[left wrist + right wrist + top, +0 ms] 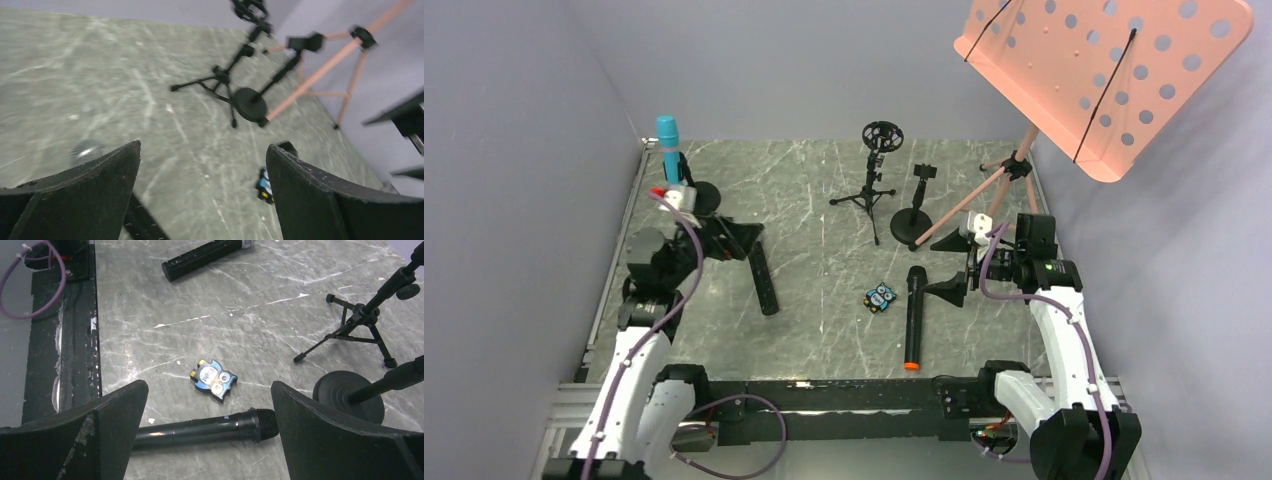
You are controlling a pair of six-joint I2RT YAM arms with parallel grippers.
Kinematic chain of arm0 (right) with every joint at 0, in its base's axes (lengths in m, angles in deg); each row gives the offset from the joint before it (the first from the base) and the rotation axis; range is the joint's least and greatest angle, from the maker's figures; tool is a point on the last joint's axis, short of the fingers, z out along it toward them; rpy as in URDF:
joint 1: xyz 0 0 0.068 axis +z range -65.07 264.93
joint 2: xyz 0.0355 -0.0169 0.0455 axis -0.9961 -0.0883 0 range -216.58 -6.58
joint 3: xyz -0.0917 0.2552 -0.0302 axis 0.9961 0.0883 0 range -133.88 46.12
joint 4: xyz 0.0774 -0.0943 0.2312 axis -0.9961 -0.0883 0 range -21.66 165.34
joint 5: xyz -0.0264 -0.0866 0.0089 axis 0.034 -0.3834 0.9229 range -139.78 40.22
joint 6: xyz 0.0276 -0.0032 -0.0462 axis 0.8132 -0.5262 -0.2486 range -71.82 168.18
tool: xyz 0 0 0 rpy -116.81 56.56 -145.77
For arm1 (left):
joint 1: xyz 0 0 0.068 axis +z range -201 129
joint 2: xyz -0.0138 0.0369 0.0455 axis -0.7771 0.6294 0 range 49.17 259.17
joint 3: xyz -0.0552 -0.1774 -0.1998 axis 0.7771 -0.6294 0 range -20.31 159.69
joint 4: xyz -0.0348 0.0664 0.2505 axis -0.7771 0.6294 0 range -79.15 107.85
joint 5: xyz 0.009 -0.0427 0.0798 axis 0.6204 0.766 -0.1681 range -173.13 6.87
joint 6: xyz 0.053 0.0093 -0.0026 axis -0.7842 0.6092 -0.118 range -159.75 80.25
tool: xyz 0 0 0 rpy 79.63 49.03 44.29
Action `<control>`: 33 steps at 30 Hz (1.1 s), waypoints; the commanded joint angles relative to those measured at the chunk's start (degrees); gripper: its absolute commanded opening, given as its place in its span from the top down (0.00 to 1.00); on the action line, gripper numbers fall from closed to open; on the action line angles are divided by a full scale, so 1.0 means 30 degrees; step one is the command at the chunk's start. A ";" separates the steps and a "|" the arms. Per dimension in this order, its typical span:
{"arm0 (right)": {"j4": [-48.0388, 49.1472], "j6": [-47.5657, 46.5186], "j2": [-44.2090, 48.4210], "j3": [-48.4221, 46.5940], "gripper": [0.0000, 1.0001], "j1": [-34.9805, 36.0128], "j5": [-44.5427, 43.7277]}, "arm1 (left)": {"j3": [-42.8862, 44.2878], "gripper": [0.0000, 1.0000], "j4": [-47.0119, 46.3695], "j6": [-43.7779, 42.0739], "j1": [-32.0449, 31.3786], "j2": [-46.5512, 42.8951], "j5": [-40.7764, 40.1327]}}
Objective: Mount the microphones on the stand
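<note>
The blue mic [668, 135] stands upright in the left stand [701, 197] at the far left corner of the bench [824, 200]. The silver-head mic [765, 285] lies flat left of centre, its head end tucked under the left gripper [202, 150], whose fingers are spread wide with nothing between them; in the left wrist view the mesh head shows just beside the left finger. The orange-ring mic [913, 318] lies flat right of centre, head toward the far side and orange ring toward the near edge. The right gripper [951, 267] hovers just right of its head, released and empty. The owl [881, 297] lies just left of that head, not touching it. Farther back, a tripod stand [879, 165] with a ring mount on top and a disc stand [917, 205] with a clip on top stand side by side, both bare. A pink music stand [1104, 70] rises at the far right.
</note>
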 commanded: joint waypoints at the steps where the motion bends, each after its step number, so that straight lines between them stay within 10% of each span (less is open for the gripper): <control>1: 0.1049 0.0234 -0.0212 0.0032 0.00 -0.0161 0.0157 | -0.0191 0.01 -0.2057 -0.0783 -0.4388 0.1243 -0.2687; 19: 0.1066 0.0078 -0.0070 0.0156 0.00 -0.0243 -0.0286 | 1.1367 0.01 -0.9918 -0.4289 -0.9861 2.0596 -0.2444; 33: 0.0222 -0.0803 -0.0318 -0.0125 0.00 -0.0208 -0.0213 | 1.4261 0.19 -1.5456 -0.4403 -0.9880 2.5390 0.1321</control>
